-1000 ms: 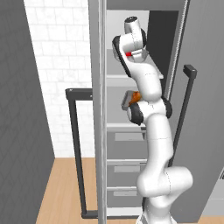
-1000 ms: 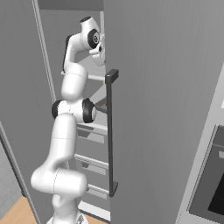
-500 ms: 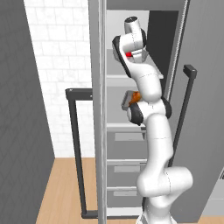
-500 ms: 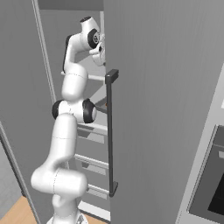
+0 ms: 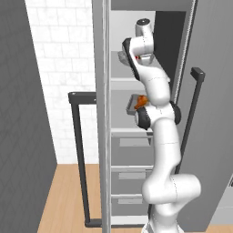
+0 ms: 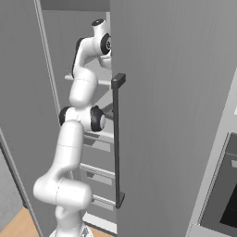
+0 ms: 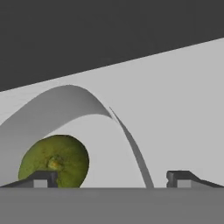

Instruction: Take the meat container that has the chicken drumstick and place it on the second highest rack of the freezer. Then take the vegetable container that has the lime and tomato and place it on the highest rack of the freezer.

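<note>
Two containers are now inside the freezer, as far as the pictures allow a judgement. The meat container [image 5: 136,103], with something orange showing in it, sits on the second highest rack [image 5: 129,132], set back from that rack's front edge and partly behind the arm's elbow. The vegetable container [image 7: 65,131] lies right in front of the hand on the highest rack [image 5: 123,80]: its pale curved wall arches over the lime [image 7: 54,159], which lies inside against the near side.

The gripper [image 7: 111,179] is released, its two dark tips standing wide apart, one before the lime and the other clear of the container's rim; nothing is pinched between them.

Risk from here lies mostly in the retreat. One tip stands so close to the container's wall that a skewed pull-back could catch the rim and drag the container toward the rack's front edge, or tip it off. The forearm could also brush the door [image 6: 176,115] beside it.

Much is hidden: the tomato cannot be made out, the container's footing on the rack is cut off, and the door post covers part of the shelves.
</note>
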You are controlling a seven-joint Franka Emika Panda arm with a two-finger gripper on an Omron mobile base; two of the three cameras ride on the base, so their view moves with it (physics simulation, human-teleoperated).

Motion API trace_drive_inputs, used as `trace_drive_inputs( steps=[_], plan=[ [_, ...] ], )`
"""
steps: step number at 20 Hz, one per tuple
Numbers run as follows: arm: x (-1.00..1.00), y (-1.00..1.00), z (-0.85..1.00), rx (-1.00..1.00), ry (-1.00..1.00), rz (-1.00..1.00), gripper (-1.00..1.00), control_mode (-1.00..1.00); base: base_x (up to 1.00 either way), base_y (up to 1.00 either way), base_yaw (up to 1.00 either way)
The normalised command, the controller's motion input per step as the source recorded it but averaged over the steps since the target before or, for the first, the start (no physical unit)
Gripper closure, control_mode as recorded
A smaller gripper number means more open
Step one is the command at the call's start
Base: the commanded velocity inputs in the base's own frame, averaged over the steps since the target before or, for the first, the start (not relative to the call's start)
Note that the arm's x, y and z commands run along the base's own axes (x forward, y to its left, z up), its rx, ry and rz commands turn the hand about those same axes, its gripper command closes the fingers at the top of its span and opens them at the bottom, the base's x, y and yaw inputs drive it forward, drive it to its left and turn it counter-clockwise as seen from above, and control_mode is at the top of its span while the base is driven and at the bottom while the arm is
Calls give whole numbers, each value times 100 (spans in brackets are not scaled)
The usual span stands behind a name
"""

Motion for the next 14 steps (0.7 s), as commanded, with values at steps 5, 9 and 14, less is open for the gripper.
trace_drive_inputs(
  steps=[5, 9, 14],
  plan=[
    [5, -5, 20, 2, -9, 0, -100, -100, 0, 0, 0],
    [17, 0, 39, 0, -10, 0, -100, -100, 0, 0, 0],
    [35, 3, 52, 0, 8, -3, -100, -100, 0, 0, 0]
  ],
)
